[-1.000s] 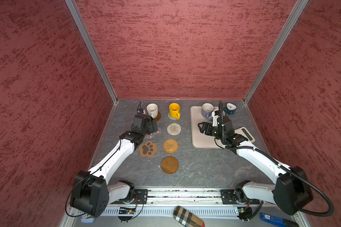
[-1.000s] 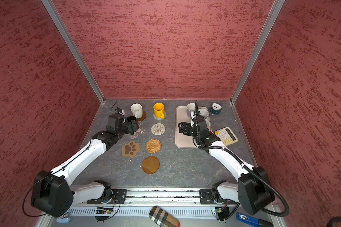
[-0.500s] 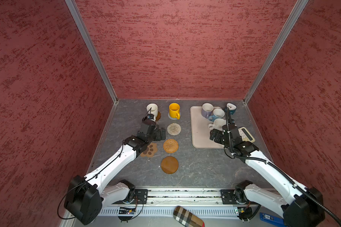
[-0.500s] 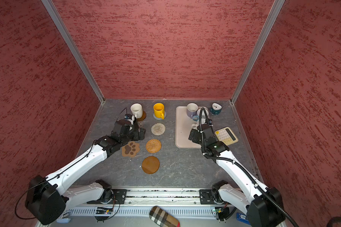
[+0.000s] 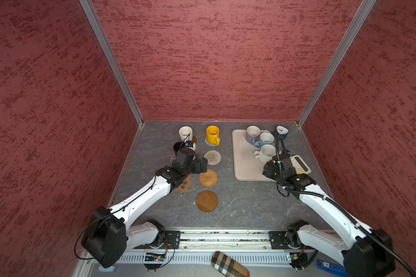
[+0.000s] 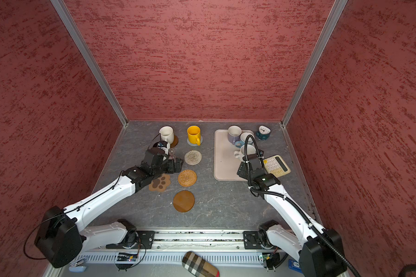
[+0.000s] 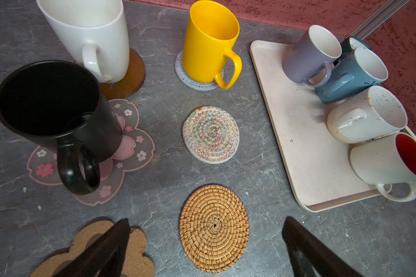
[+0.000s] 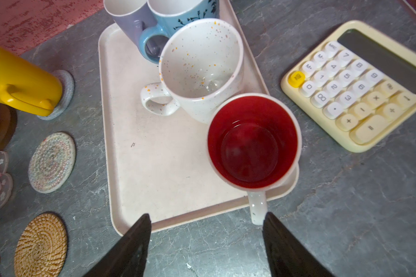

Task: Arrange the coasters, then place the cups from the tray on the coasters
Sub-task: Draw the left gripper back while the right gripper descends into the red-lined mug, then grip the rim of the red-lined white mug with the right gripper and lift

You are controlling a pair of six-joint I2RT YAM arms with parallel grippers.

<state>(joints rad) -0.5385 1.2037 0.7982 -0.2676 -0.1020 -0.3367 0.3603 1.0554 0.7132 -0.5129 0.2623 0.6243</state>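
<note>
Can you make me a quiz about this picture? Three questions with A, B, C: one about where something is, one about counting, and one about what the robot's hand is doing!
1. What does the black mug stand on?
A. the bare tabletop
B. the pink flower coaster
C. another mug

2. How many mugs are on the tray?
A. two
B. six
C. four

3. How is the left gripper?
A. open, holding nothing
B. shut on a mug handle
C. shut on a coaster

Answers:
1 B, the flower petals stick out from under it.
2 C, the lavender mug, the blue mug, the speckled white mug and the white mug with red inside.
3 A, its fingers stand wide apart and grip nothing.
</note>
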